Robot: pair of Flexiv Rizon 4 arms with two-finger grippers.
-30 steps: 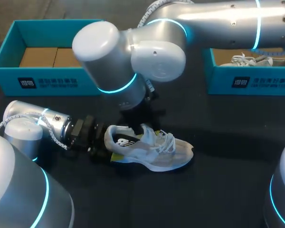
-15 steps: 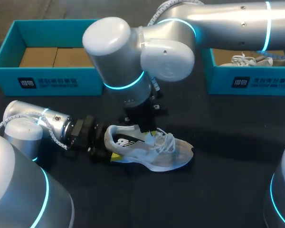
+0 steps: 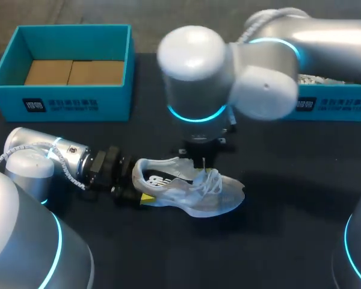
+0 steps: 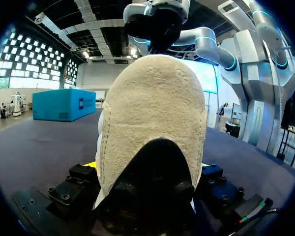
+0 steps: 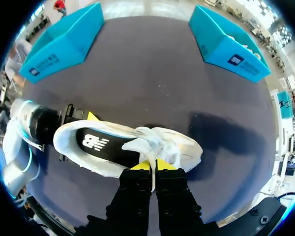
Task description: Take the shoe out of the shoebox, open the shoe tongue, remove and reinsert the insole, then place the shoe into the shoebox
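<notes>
Sneaker (image 3: 189, 189), white, sits upright on its sole on the dark desk (image 3: 289, 241), outside both teal shoeboxes, the empty one (image 3: 66, 102) well behind it and the other (image 5: 231, 42) off toward its toe side. My left arm (image 3: 54, 159) lies low and level along the desk, its left claw (image 3: 138, 195) clenched on the heel from two sides. My right arm (image 3: 228, 78) bends in from the right and points its wrist straight down over the lacing, the right claw (image 5: 152, 166) pinched tight on a white lace (image 5: 153, 173).
</notes>
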